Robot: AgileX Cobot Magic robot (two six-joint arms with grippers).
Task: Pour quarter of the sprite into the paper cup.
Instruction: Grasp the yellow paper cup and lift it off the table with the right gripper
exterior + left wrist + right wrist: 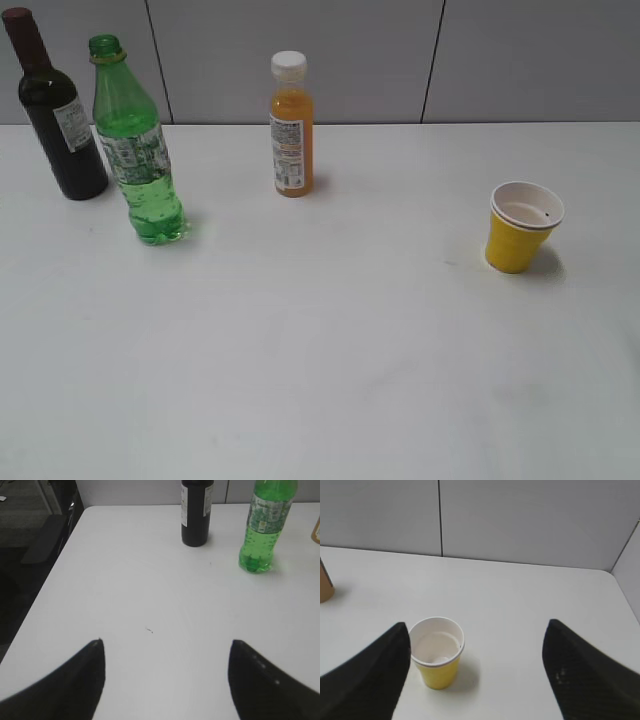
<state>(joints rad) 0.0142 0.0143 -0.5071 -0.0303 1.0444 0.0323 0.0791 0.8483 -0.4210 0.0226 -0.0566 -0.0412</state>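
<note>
The sprite (134, 150), a tall green bottle with a green cap, stands upright at the left of the table. It also shows in the left wrist view (264, 527), far ahead and to the right of my left gripper (166, 645), which is open and empty. The paper cup (521, 228), yellow outside and white inside, stands upright at the right, empty. In the right wrist view the paper cup (438, 659) stands just inside the left finger of my open, empty right gripper (477, 627). Neither gripper shows in the exterior view.
A dark wine bottle (57, 115) stands behind and left of the sprite, also in the left wrist view (196, 511). An orange juice bottle with white cap (291, 128) stands at the back middle. The table's left edge (47, 580) drops off to a dark floor. A grey wall (520, 520) backs the table.
</note>
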